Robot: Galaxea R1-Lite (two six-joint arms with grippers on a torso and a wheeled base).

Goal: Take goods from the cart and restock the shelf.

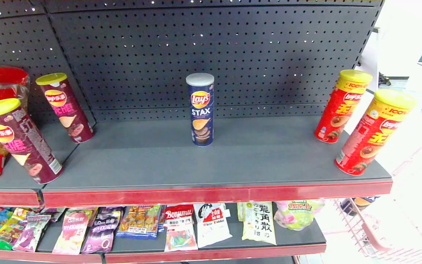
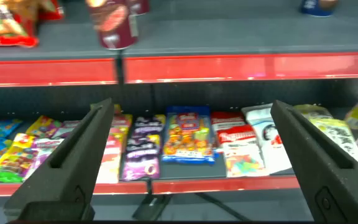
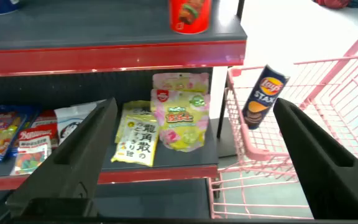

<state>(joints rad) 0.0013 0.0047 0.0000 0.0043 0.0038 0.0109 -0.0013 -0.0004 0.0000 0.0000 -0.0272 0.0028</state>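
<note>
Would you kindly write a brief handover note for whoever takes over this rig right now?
Left tool: open, empty, facing the lower snack shelf.
Right tool: open, empty, facing the pink cart.
Done: one blue chip can stands mid upper shelf.
Left: a second blue chip can leans in the cart; grasp it, likely with the right tool, and stand it on the upper shelf.

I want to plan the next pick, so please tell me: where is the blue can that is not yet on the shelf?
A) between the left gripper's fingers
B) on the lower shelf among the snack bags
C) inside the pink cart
C: the right wrist view shows the blue can tilted inside the pink cart, beside the shelf.
</note>
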